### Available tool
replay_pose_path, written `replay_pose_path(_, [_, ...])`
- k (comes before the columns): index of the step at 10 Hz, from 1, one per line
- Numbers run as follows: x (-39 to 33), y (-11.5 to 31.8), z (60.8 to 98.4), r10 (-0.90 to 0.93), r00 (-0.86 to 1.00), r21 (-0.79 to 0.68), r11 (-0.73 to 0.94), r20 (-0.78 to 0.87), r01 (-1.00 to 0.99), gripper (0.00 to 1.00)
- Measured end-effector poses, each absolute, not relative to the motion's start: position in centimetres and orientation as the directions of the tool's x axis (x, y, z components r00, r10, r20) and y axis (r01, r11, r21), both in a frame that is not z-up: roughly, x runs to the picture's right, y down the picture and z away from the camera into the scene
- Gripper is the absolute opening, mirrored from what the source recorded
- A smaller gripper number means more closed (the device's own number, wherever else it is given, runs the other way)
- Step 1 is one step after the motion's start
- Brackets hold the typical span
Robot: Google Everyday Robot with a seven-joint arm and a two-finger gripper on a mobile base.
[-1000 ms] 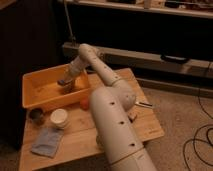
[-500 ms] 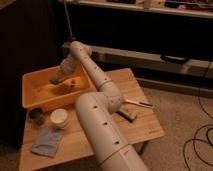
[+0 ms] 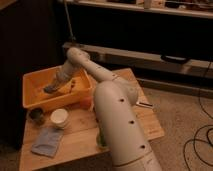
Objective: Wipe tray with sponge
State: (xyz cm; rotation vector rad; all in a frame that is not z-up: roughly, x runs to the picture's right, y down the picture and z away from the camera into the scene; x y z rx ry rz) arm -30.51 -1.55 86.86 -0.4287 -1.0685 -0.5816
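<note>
Our gripper (image 3: 50, 89) has swept left inside the tray (image 3: 60, 103) at centre left, so wiping seems underway; its grip we cannot tell.

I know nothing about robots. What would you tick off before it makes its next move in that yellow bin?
1. Claw inside the large yellow-orange plastic tray: ok, it is held well above the tray's floor, left of the middle.
2. Small grey-blue sponge under the claw: ok, it shows at the tip.
3. Tray sitting on the wooden table: ok, at the back left.
4. White round cup outside the tray: ok, it stands just in front of the front wall.
5. Blue-grey folded cloth out of the arm's way: ok, it lies on the table's front left.
</note>
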Motion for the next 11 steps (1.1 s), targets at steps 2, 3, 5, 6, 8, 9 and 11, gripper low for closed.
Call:
replay_pose_path(2, [-28.2,-1.1,86.3,-0.222,0.356,-0.049,0.787,0.908,0.615,0.09])
replay_pose_path(3, [-26.5,-1.3,86.4,-0.211,0.359,-0.051,0.8,0.909,0.598,0.09])
replay_pose_path(5, [-25.3,-1.5,86.6,-0.196,0.368,-0.058,0.814,0.909,0.577,0.09])
replay_pose_path(6, [-25.6,-1.6,86.9,-0.188,0.378,-0.068,0.818,0.906,0.571,0.09])
replay_pose_path(8, [-25.3,-3.2,88.4,-0.175,0.425,-0.095,0.834,0.888,0.543,0.09])
replay_pose_path(9, [-25.0,-4.5,89.3,-0.175,0.448,-0.103,0.841,0.877,0.531,0.09])
replay_pose_path(11, [-26.2,-7.2,91.5,-0.172,0.491,-0.121,0.852,0.854,0.509,0.09])
